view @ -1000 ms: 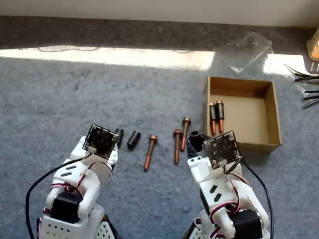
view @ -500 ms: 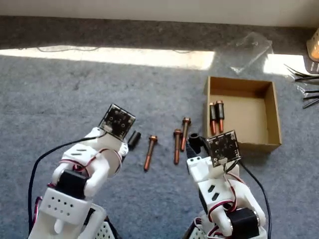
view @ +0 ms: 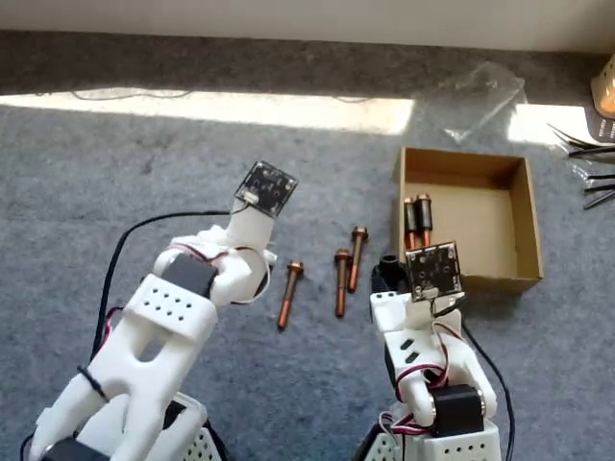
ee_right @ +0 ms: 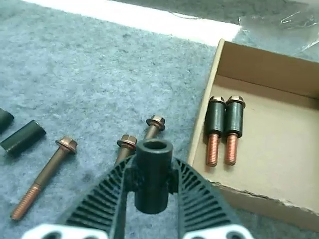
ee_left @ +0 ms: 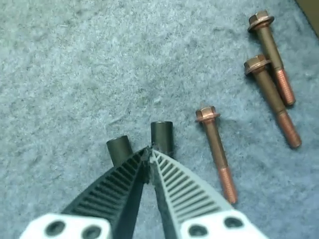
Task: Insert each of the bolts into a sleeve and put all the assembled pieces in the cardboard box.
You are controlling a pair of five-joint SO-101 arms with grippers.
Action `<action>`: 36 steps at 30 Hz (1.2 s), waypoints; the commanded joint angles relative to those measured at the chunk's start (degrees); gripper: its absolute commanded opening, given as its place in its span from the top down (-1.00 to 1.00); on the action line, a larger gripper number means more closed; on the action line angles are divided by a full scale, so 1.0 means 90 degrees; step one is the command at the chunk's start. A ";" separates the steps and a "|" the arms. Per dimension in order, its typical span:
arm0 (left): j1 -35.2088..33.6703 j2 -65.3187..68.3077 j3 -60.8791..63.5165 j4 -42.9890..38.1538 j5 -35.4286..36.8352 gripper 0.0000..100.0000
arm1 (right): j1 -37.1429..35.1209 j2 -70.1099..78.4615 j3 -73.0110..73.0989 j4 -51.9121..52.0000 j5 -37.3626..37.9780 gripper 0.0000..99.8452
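Note:
My left gripper (ee_left: 149, 153) is shut, with nothing between its fingers. Its tips hover over two loose black sleeves, one (ee_left: 119, 149) on one side and one (ee_left: 162, 136) on the other. Three copper bolts lie on the carpet beside them (ee_left: 217, 152) (ee_left: 272, 100) (ee_left: 271, 57), also seen from above (view: 288, 295) (view: 341, 281) (view: 356, 256). My right gripper (ee_right: 152, 181) is shut on a black sleeve (ee_right: 153, 172), held upright near the cardboard box (view: 524, 226). Two assembled pieces (ee_right: 225, 124) lie side by side inside the box.
Grey carpet covers the floor. A clear plastic bag (view: 480, 94) lies behind the box, and thin black items (view: 591, 178) sit at the right edge. The box's near wall (ee_right: 259, 199) stands close beside my right gripper.
The left arm has swung forward and to the right, covering the two loose sleeves in the high view. The right arm has stayed almost still with its sleeve.

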 commanded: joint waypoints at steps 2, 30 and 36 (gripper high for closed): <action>0.0230 0.1304 -0.1304 -0.0147 0.0322 0.97 | 0.0103 -0.0054 -0.0093 -0.0210 -0.0186 0.99; 0.0894 0.5348 -0.4850 0.2276 0.1866 0.73 | 0.0103 -0.0054 0.0005 -0.0230 -0.0274 0.99; 0.0904 0.5348 -0.4801 0.2364 0.1866 0.69 | 0.0103 -0.0054 0.0005 -0.0230 -0.0274 0.99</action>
